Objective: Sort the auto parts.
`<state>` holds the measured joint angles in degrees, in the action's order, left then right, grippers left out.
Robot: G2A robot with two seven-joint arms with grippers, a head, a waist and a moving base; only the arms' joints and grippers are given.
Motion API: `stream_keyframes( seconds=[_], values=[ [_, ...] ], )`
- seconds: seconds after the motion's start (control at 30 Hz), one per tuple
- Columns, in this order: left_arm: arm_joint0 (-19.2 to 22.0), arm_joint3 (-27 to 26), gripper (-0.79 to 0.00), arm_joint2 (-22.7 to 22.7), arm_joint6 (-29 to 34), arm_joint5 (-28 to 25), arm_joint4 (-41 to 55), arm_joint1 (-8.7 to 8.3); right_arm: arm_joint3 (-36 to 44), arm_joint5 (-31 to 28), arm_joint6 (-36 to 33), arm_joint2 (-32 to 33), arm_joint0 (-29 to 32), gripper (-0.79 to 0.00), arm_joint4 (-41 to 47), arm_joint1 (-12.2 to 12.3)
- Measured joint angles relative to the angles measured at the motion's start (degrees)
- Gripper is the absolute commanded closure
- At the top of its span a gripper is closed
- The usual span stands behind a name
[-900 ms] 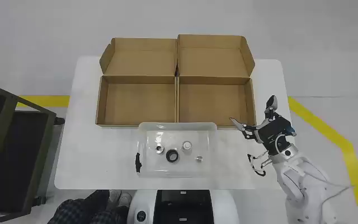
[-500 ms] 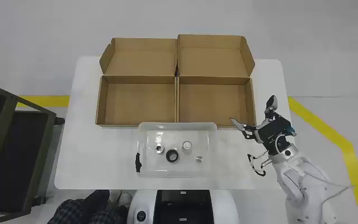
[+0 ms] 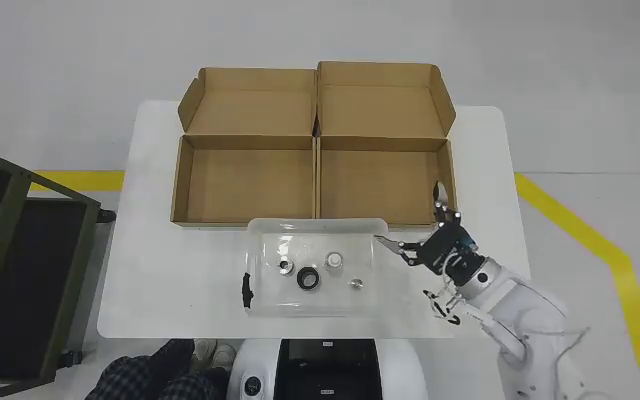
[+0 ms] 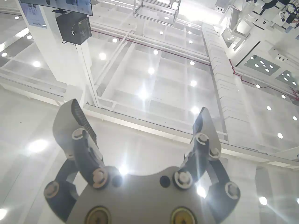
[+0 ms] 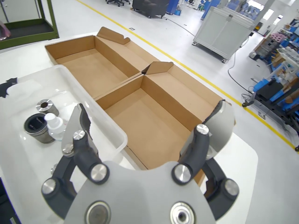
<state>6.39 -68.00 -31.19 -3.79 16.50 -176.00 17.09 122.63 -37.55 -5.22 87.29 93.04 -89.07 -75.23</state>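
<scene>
We see sorting not yet begun: the auto parts [image 3: 309, 277] lie in the clear bin [image 3: 316, 222] on the desk [image 3: 160, 250], none in the cardboard boxes [image 3: 245, 190]. Our right end effector [image 3: 410, 215] hovers beside the bin, fingers apart; the left end effector [image 4: 137, 106], also apart, faces the ceiling

Part of the clear bin [image 5: 35, 87] is cut off by the edge of the right wrist view. Within it, the white-capped bottle [image 5: 54, 123] is partly covered by one finger [image 5: 77, 122] of the right pincer [image 5: 151, 104]. A small metal part [image 3: 355, 283] is too small for its kind to be told. The near right corner of the right cardboard box [image 5: 149, 117] is hidden behind the other finger. The green cart [image 3: 40, 280] is cut by the top view's left edge.
</scene>
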Motion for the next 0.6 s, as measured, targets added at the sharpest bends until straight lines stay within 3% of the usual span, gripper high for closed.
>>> stream_keyframes(
  seconds=[0.6],
  values=[
    [0.0, 0.0, -0.785, 0.0, 0.0, 0.0, 0.0, 0.0, -7.1, -10.2, -10.5, -15.6, -6.2, -0.785, 0.0, 0.7]
  ],
)
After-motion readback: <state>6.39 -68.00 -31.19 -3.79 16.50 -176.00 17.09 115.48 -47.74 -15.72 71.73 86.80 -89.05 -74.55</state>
